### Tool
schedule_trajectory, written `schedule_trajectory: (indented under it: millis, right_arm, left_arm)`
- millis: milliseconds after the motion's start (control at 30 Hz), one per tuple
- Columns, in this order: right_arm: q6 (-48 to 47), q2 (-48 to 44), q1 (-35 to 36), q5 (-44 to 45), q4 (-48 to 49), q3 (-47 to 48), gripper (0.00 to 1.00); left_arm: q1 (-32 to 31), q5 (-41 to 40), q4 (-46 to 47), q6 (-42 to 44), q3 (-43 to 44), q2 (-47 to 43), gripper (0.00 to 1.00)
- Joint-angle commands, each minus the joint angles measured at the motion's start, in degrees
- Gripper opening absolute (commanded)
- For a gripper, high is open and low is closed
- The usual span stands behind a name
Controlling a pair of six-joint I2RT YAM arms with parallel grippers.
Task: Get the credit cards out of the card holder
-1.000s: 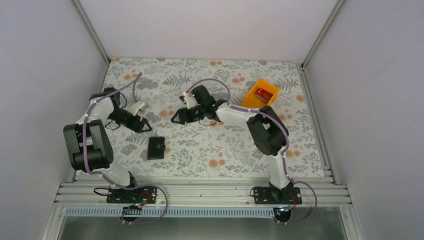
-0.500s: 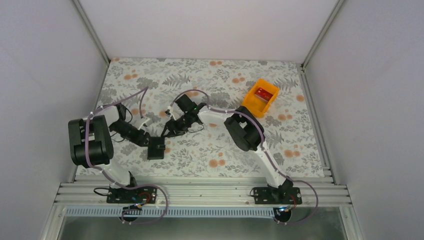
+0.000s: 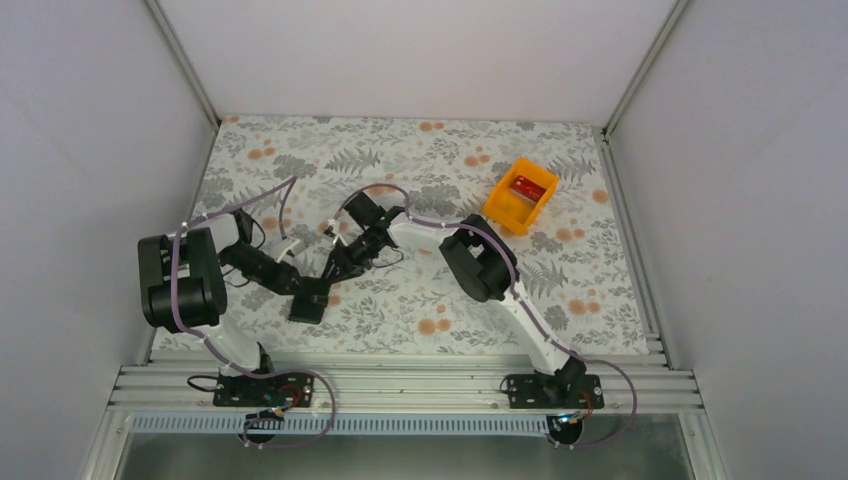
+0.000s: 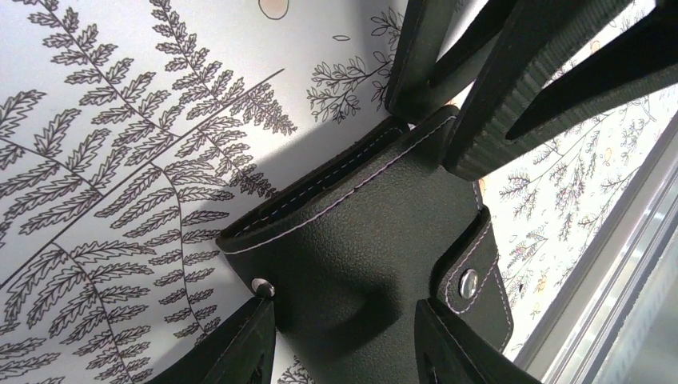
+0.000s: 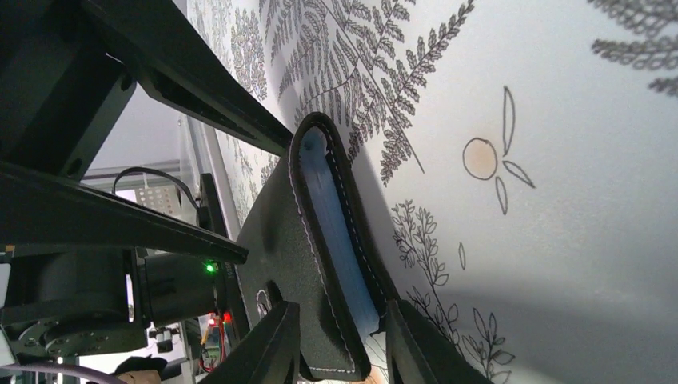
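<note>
Card holder (image 4: 360, 240) straddled by left end effector (image 4: 345, 314) and right end effector (image 5: 344, 314), jaws parted.

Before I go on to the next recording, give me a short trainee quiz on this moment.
1. True or false: the card holder lies inside the orange bin.
2. How many grippers are at the card holder? A none, B one, C two.
3. What colour is the credit card in the bin?
Key: 1 false, it lies well apart from the bin; 2 C, the left gripper and the right gripper; 3 red.
</note>
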Motion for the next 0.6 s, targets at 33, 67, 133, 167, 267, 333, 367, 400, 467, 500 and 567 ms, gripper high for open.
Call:
schedule_trajectory:
  millis: [33,67,133,167,267,333,367,400,467,500,567]
  right_arm:
    - [-1.90,2.36,1.72,-2.62,-2.19,2.75,0.22]
    - [-2.28,2.42,1.76,-2.54,-2.38,2.77,0.17]
    - [-3.00,2.34,1.90,-2.82,-2.57,2.83,0.06]
    - [-3.32,2.26,1.82,-3.18,-2.68,2.86,0.04]
    - [-5.04,1.45,1.86,-4.34,-2.78,3.41,0.04]
    - [-6.26,0.54,1.77,-4.32,-2.80,3.96,0.04]
    - [-7.03,-0.01,1.81,-3.97,-2.96,4.26,0.04]
    - [-7.73,-0.64,1.69,-3.36,-2.97,4.42,0.04]
    - [-8.94,-2.06,1.23,-2.41,-2.69,4.37,0.04]
    - [-9.57,-2.41,1.04,-2.34,-2.70,4.36,0.04]
    - [-11.18,-3.01,0.67,-2.15,-3.11,4.35,0.04]
  left_arm:
    - [-0.36,2.54,1.22,1.55,-0.32,0.68,0.44]
    - [-0.36,2.58,1.22,1.61,-0.26,0.63,0.44]
    - [-0.37,2.62,1.27,1.62,-0.20,0.48,0.44]
    - [-0.36,2.78,1.16,1.73,-0.11,0.44,0.44]
    - [-0.36,3.76,0.51,2.56,0.26,0.20,0.45]
    - [-0.36,4.71,0.07,3.20,0.62,0.32,0.48]
    - [-0.36,5.03,-0.09,3.46,0.87,0.28,0.51]
    - [-0.32,5.26,-0.29,3.80,1.10,0.25,0.54]
    - [-0.23,5.66,-0.57,4.55,1.74,-0.06,0.60]
    - [-0.15,6.03,-0.62,4.97,2.15,-0.37,0.63]
    - [0.02,7.29,-0.94,6.40,2.87,-0.82,0.67]
